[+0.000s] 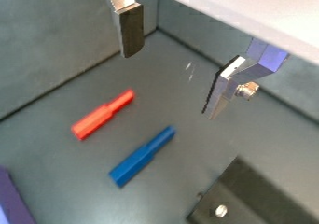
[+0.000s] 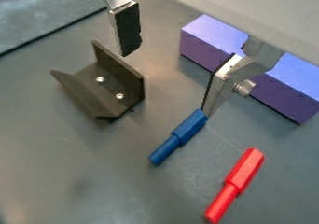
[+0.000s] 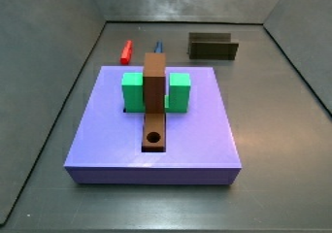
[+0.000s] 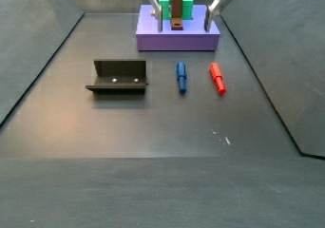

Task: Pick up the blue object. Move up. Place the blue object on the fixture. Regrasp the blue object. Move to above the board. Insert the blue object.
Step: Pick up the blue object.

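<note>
the blue object (image 4: 181, 76) lies flat on the dark floor, untouched, its long axis running from about 12 to 6 o'clock in a side view, just beside the red peg (image 4: 218, 77), which lies almost parallel at its 3 o'clock. in a wrist view the blue object (image 2: 180, 138) shows a thicker end and a thinner end, and the red peg (image 2: 234, 185) lies near it.

the gripper (image 2: 169, 64) hangs above the floor with its two silver fingers well apart and nothing between them; the dark pad of one finger (image 1: 130, 31) is plain to see in both wrist views. the blue object sits below the gap, clear of both fingers.

the fixture (image 4: 118, 77) stands at the blue object's 9 o'clock, near but apart from it, and holds nothing. in a wrist view the fixture (image 2: 103, 81) shows two screws in its plate.

in a side view the purple base (image 3: 195, 148) fills the foreground, with the green block (image 3: 178, 90) on it and the board (image 3: 154, 107) running through the block, its round hole toward 6 o'clock and holding nothing. there the board hides most of the blue object (image 3: 158, 47), and only a tip shows at 12 o'clock. in the opposite side view the gripper (image 4: 184, 1) is cut off by the frame's upper edge, and the board (image 4: 180, 21) is in view between the fingers.
</note>
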Motion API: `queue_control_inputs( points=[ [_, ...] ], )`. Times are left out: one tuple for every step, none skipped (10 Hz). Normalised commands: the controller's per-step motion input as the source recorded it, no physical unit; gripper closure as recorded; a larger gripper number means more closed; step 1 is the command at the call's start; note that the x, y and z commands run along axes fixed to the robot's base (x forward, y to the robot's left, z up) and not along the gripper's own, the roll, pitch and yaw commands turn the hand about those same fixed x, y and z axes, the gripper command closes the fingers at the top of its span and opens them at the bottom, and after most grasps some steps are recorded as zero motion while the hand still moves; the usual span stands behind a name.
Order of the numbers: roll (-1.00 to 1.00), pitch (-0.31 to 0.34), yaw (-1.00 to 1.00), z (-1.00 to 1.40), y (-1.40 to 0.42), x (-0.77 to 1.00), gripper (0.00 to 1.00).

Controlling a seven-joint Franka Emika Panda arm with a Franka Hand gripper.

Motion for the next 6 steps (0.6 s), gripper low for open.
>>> queue_control_inputs(
  points=[
    [-0.13, -0.237, 0.0, -0.56, -0.41, 0.0, 0.0],
    [-0.12, -0.237, 0.0, -0.56, -0.41, 0.0, 0.0],
    [-0.14, -0.226, 0.0, -0.57, -0.36, 0.0, 0.0],
    [-0.13, -0.204, 0.0, -0.55, -0.28, 0.0, 0.0],
    [-0.07, -0.156, 0.0, -0.45, -0.19, 0.02, 0.0],
    [0.0, -0.03, 0.0, -0.26, -0.1, 0.02, 0.0]
  ],
)
